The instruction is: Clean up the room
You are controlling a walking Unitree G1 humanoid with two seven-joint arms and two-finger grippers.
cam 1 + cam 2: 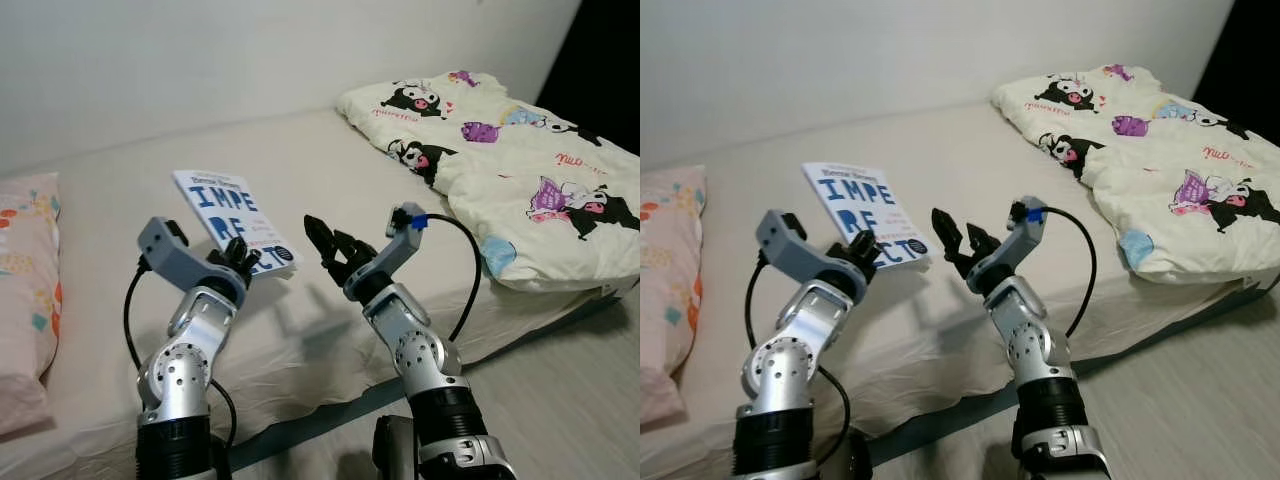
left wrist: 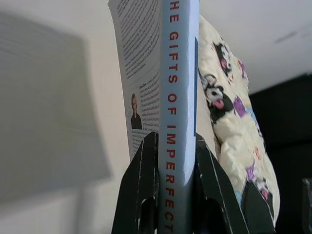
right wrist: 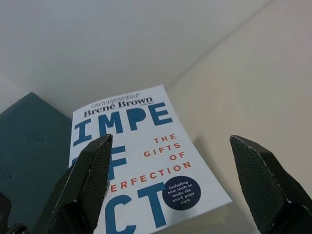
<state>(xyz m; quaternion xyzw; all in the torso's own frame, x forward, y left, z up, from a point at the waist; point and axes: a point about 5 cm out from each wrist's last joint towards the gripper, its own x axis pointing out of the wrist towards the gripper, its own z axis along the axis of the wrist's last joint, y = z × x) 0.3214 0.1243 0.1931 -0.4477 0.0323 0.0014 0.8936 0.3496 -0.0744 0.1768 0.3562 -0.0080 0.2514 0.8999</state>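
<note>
Left gripper [image 1: 240,256] holds the paperback book [image 1: 232,220] above the bed [image 1: 330,170], jaws clamped on its spine edge; right gripper [image 1: 325,243] hovers just beside it, jaws apart, near the cartoon-print quilt [image 1: 520,150]

**Book framed between spread fingers**

The right tool [image 3: 180,187] had its two black fingers [image 3: 80,190] spread wide apart. Between them sat a white book [image 3: 146,161], its cover bearing large blue letters, smaller red words and a dark round badge. Beside it lay a teal surface [image 3: 29,161] and a cream bed [image 3: 258,83].
</note>
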